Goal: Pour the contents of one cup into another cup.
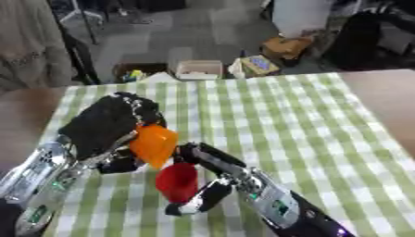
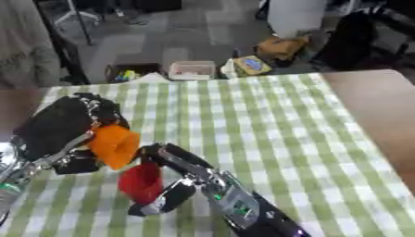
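An orange cup [image 1: 154, 144] is held tilted by my left hand [image 1: 105, 127], its mouth tipped down toward a red cup [image 1: 178, 182]. The red cup stands upright just below and to the right of the orange one. My right hand [image 1: 207, 178] is curled round the red cup, fingers behind it and the thumb low in front. The orange cup's lower lip sits right above the red cup's rim. I cannot see what is inside either cup. Both cups are over the left part of the green-and-white checked tablecloth [image 1: 292, 125].
The checked cloth covers a brown table [image 1: 381, 88] whose bare wood shows at the right and left sides. Beyond the far edge, boxes [image 1: 198, 69] and clutter lie on the floor. The cloth stretches wide to the right of my hands.
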`<act>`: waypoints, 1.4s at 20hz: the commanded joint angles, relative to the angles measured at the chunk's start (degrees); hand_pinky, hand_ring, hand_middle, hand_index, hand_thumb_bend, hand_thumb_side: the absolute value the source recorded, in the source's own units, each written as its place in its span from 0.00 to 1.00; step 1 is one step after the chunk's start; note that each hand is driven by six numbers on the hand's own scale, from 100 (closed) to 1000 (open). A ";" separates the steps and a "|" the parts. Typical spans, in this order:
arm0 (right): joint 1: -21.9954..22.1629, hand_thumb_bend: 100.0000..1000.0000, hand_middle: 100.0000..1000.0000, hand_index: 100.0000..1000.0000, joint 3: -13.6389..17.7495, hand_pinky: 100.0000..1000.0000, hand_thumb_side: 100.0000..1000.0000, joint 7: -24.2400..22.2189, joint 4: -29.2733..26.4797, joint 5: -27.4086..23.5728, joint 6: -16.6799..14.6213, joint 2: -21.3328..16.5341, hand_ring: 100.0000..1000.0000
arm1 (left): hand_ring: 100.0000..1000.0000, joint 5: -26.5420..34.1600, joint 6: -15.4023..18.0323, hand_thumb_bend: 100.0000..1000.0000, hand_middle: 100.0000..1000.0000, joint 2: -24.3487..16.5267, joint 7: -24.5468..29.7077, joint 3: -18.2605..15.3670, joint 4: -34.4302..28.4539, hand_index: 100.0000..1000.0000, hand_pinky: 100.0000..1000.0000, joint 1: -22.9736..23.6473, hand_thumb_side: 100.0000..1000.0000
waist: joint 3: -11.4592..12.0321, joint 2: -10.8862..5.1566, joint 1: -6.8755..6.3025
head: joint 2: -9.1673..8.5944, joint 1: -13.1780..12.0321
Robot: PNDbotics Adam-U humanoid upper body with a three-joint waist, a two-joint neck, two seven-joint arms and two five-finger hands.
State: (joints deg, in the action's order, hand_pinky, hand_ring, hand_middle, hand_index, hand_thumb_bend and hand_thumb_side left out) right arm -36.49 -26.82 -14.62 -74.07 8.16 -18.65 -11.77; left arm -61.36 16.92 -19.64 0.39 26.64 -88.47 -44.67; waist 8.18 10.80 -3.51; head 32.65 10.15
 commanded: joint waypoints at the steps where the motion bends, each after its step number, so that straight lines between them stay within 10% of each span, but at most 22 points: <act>1: -1.15 0.21 0.14 0.76 0.68 0.29 0.00 0.05 -0.62 0.00 -0.20 0.03 0.31 | 0.17 -0.48 0.00 0.24 0.11 -1.58 -0.29 -0.38 -0.76 0.47 0.48 -0.93 0.00 | -0.02 -1.09 -0.06 | -0.17 -0.12; 28: -1.08 0.23 0.14 0.76 0.95 0.29 0.00 0.42 -0.03 0.38 -0.36 0.00 0.30 | 0.18 -6.09 1.18 0.26 0.10 -1.43 -2.93 -0.02 -0.90 0.48 0.50 -0.86 0.00 | -0.07 -1.00 -0.10 | -0.10 0.10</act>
State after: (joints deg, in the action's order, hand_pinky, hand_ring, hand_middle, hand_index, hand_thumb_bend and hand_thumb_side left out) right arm -36.49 -26.46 -14.42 -73.68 8.39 -18.81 -11.77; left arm -67.89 18.36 -20.07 -2.35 27.03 -88.88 -44.70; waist 8.10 10.80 -3.70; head 32.65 10.20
